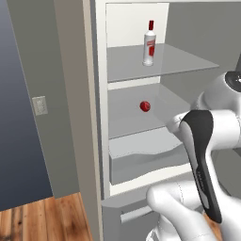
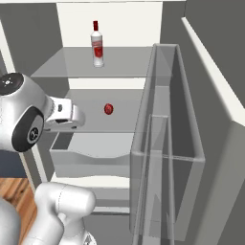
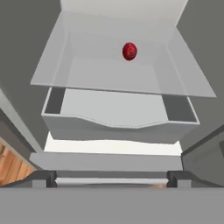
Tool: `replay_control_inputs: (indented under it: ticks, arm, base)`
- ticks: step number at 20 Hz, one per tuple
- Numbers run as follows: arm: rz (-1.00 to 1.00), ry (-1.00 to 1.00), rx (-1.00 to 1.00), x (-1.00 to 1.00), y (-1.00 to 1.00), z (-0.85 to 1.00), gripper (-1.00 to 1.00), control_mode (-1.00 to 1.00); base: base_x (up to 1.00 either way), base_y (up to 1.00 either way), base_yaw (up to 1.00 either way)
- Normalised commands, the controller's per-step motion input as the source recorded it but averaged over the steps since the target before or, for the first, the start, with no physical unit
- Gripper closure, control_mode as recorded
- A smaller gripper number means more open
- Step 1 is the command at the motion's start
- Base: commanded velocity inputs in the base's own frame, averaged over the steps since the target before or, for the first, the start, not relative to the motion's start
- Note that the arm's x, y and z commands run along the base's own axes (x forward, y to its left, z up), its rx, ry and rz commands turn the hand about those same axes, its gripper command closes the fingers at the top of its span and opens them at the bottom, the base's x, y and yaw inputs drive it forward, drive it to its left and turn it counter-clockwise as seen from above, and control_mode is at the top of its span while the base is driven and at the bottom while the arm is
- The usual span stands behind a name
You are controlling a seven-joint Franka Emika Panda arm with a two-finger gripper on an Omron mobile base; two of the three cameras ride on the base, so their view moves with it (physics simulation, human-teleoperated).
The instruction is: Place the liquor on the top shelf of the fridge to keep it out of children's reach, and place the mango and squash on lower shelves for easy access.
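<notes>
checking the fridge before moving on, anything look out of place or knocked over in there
Nothing stands out. The liquor stands upright on the top shelf, and the mango sits on the shelf below, above the drawer. No spills or damage show.

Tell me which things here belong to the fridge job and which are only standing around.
Job: liquor on the top shelf; mango on a lower shelf; fridge; open gripper.
Only around: drawer, wall switch.

The liquor [image 2: 97,44] stands upright on the top shelf [image 2: 57,67]; the mango [image 2: 108,109] lies one shelf lower.
</notes>
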Motion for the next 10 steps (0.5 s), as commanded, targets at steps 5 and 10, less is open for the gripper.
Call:
replay_control_inputs:
  ticks: [5,10]
  arm:
    - [0.0,0.0,0.0,-0.16,0.0,0.0,-1.0,1.0]
    - [0.0,0.0,0.0,0.0,0.0,0.0,-1.0,1.0]
  base:
    - [-0.16,0.0,0.0]
    - [-0.68,0.05,-0.04]
